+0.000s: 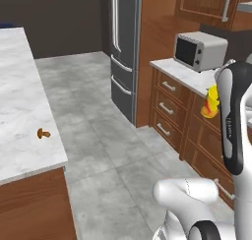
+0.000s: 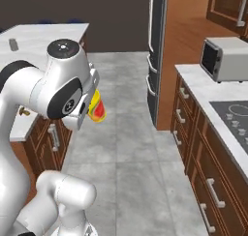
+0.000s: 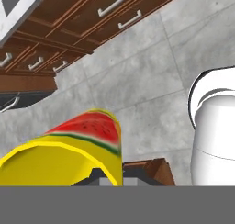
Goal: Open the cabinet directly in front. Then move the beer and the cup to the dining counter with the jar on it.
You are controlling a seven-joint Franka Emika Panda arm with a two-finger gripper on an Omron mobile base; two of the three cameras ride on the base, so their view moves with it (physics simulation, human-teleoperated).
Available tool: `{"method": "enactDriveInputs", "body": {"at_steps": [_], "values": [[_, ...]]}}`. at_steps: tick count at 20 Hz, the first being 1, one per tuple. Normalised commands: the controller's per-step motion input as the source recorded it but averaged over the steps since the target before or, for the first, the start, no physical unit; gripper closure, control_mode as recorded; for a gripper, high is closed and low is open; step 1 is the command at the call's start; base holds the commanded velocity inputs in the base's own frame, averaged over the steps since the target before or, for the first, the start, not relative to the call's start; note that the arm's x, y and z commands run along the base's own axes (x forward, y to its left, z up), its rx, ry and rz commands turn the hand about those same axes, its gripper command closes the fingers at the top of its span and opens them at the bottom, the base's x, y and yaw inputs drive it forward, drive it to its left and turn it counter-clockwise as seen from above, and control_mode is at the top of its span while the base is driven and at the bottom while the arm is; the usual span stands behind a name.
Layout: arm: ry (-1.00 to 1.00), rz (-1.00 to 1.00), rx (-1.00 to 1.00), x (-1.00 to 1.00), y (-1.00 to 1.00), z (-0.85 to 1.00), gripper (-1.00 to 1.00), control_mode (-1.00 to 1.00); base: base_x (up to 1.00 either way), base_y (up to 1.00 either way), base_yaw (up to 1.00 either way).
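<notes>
Clamped on the small bright yellow cup with red markings (image 2: pixel 96 107), the two-finger gripper (image 2: pixel 89 109) carries it above the floor, while the white marble dining counter (image 1: pixel 22 111) lies well apart to the left.

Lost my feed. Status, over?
Claw shut on cup, carried above floor. Dining counter left of base. Open floor between, nothing blocking.

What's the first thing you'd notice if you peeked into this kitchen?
The bright yellow cup with its watermelon picture, carried in the air over the grey floor by the shut pincer on the big white arm. Next, the silver microwave on the worktop and the little brown thing on the marble island.
</notes>
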Motion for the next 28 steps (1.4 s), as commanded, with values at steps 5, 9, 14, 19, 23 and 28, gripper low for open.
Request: {"method": "enactDriveInputs", "body": {"at_steps": [5, 9, 14, 19, 23, 28], "values": [[0.0, 0.0, 0.0, 0.0, 0.0, 0.0, 1.0, 1.0, 0.0, 0.56, 0.13], [0.0, 0.0, 0.0, 0.0, 0.0, 0.0, 1.0, 1.0, 0.0, 0.54, 0.14], [0.0, 0.0, 0.0, 0.0, 0.0, 0.0, 1.0, 1.0, 0.0, 0.53, 0.16], [0.0, 0.0, 0.0, 0.0, 0.0, 0.0, 1.0, 1.0, 0.07, 0.46, 0.18], [0.0, 0.0, 0.0, 0.0, 0.0, 0.0, 1.0, 1.0, 0.23, 0.4, 0.2], [0.0, 0.0, 0.0, 0.0, 0.0, 0.0, 1.0, 1.0, 0.36, 0.32, 0.2]]}}
